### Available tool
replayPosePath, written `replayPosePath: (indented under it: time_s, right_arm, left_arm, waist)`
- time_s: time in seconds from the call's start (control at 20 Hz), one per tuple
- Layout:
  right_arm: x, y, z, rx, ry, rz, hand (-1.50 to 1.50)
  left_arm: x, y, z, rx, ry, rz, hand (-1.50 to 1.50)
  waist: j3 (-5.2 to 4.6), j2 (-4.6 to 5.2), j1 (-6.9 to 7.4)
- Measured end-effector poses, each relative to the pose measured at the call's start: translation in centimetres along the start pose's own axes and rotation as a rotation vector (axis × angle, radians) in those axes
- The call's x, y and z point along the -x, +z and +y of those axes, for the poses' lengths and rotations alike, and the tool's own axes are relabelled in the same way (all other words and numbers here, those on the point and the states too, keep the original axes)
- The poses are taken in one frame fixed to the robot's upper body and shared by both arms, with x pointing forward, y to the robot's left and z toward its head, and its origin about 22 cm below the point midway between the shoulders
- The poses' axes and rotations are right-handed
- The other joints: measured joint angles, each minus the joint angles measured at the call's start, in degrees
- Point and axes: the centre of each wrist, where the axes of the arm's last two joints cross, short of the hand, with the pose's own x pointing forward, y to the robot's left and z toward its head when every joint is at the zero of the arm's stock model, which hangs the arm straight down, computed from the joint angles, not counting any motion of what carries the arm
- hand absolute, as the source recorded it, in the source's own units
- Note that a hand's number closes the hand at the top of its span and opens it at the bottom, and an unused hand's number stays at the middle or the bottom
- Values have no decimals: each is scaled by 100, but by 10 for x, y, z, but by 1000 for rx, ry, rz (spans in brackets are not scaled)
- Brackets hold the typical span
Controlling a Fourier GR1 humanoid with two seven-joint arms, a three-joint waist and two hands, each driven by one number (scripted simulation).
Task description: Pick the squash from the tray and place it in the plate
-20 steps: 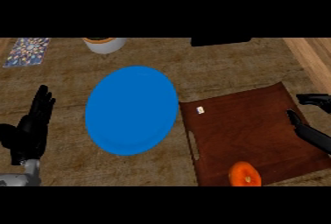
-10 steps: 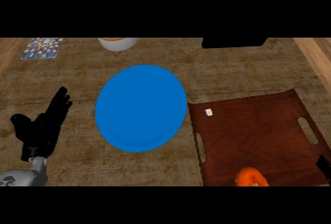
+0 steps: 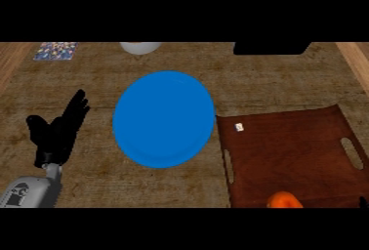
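While the orange squash (image 3: pixel 284 200) lies at the brown tray's (image 3: pixel 288 146) near edge, the blue plate (image 3: pixel 164 118) sits just left. Left hand (image 3: pixel 57 129) rests at lower left, fingers straight and spread; right hand's state cannot be told.

The tabletop (image 3: pixel 288 88) is showing a rough, mottled brown grain, wood-like at its edges. The blue plate (image 3: pixel 164 119) is looking smooth and matt, perhaps plastic. The tray (image 3: pixel 288 146) is reading as dark polished wood. The squash (image 3: pixel 284 200) is gleaming orange, and the left hand (image 3: pixel 57 129) is looking matt black.
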Motion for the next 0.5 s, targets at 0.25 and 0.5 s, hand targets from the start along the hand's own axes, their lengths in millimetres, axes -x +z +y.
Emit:
replayPosePath:
  time_s: [0.25,0.5]
  right_arm:
    - [-22,-3,-7,-101,76,87,-150]
    - [-33,-10,-2,-169,186,154,-150]
  left_arm:
    - [-4,0,0,11,-3,3,0]
    - [1,-1,-1,3,-4,2,0]
  waist:
    - [-1,5,60]
    - [0,8,73]
